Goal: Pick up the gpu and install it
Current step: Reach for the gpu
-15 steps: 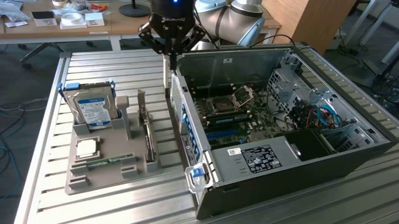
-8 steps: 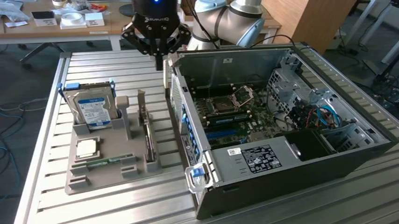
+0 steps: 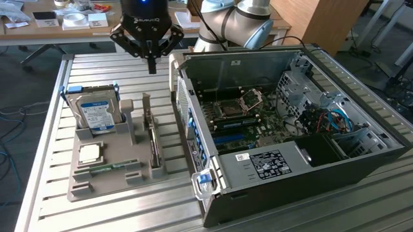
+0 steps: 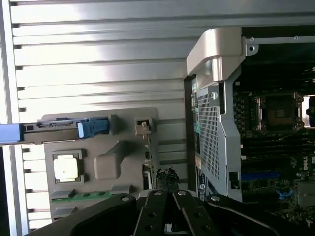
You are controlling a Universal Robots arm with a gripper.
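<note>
Gripper [image 3: 152, 63]: was clenched, empty, above the table [image 3: 96, 77].
Gpu [image 3: 154, 142]: stood on edge in grey holder [image 3: 110, 181]; probably light, stiff, fragile.
Hold: bare top edge suited best.

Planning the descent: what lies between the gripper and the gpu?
Nothing; in the exterior view, open air separates the shut gripper from the gpu standing in its tray.

The gripper [image 4: 172, 200], fingers pressed together, hangs near the gpu [image 4: 146, 160], which stands on edge along the grey tray's [image 4: 129, 147] side closest to the open computer case [image 4: 216, 123] on the slatted table [image 4: 98, 49].
</note>
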